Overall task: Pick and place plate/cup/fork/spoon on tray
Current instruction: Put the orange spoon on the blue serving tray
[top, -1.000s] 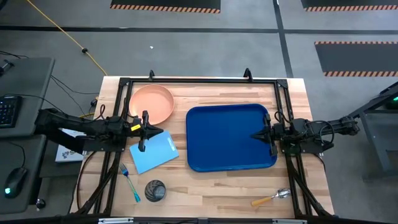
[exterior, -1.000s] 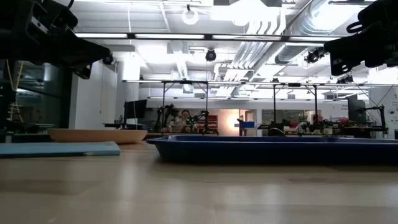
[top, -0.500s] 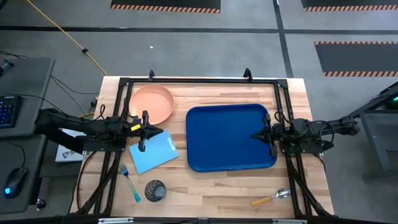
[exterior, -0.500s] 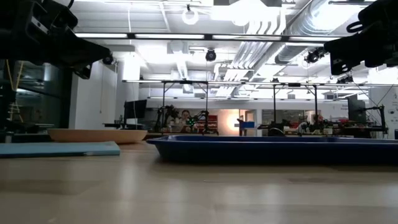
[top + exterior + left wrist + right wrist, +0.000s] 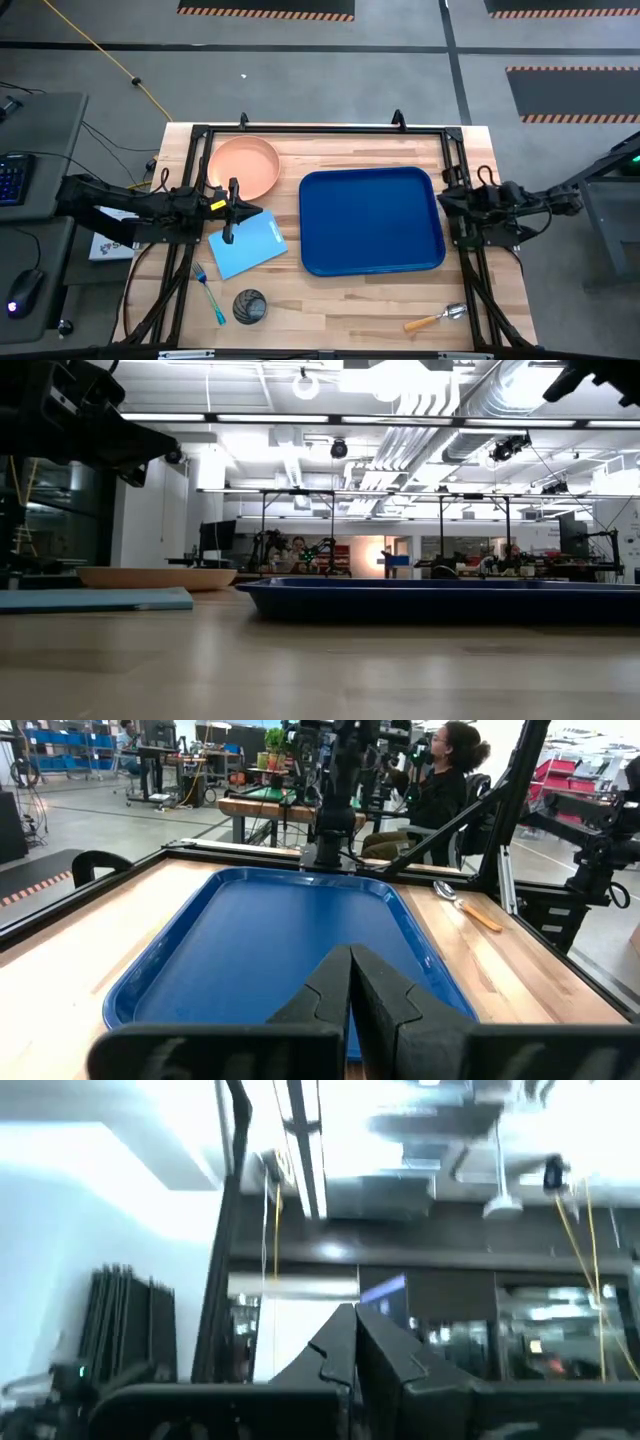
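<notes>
The left end effector [image 5: 243, 211] is hanging over the left half of the wooden surface [image 5: 340, 315], fingers [image 5: 350, 985] clenched together and gripping nothing, sitting between the plate [image 5: 243, 167] and the light-blue sheet [image 5: 247, 246]. The right end effector [image 5: 443, 198] is sitting at the right edge of the tray [image 5: 371, 221], and its wrist camera is pointing up at the ceiling; its fingers [image 5: 352, 1342] are pressed together too, with nothing between them. The tray is lying empty in the middle right of the surface. The plate is resting at the far left corner, touching nothing. The cup [image 5: 249, 305] is standing near the front edge, left of centre, with the fork [image 5: 209, 289] lying just to its left. The spoon [image 5: 437, 318] is lying at the near right corner, well apart from the tray. In the left wrist view a person [image 5: 440, 780] is sitting beyond the surface.
</notes>
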You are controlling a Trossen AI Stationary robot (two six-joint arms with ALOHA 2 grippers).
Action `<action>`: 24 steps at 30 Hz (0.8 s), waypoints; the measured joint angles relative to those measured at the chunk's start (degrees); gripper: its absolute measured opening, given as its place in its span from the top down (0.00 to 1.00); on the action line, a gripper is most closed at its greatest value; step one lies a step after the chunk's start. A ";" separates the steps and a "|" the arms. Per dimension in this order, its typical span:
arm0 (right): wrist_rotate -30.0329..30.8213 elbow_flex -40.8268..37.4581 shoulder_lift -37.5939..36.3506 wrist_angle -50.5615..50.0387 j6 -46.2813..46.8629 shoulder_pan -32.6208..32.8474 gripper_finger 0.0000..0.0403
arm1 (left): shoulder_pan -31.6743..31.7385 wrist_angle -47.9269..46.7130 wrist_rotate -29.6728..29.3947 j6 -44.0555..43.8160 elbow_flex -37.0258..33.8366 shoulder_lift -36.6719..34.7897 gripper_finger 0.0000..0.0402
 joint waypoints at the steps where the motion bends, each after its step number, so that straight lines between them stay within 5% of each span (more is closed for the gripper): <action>1: 1.02 0.38 1.94 0.85 -0.27 0.00 1.00 | -0.02 0.00 0.00 0.00 0.00 0.00 1.00; 13: 18.13 16.12 28.94 -1.68 -10.83 -0.01 1.00 | -0.02 0.00 0.00 0.00 0.02 0.00 1.00; 18: 18.86 29.68 34.77 -27.82 1.67 1.71 0.97 | -0.02 0.00 0.00 0.00 0.00 0.00 1.00; 24: 20.30 48.12 48.84 -61.93 15.22 10.74 0.78 | -0.01 0.00 0.00 0.00 0.02 0.00 1.00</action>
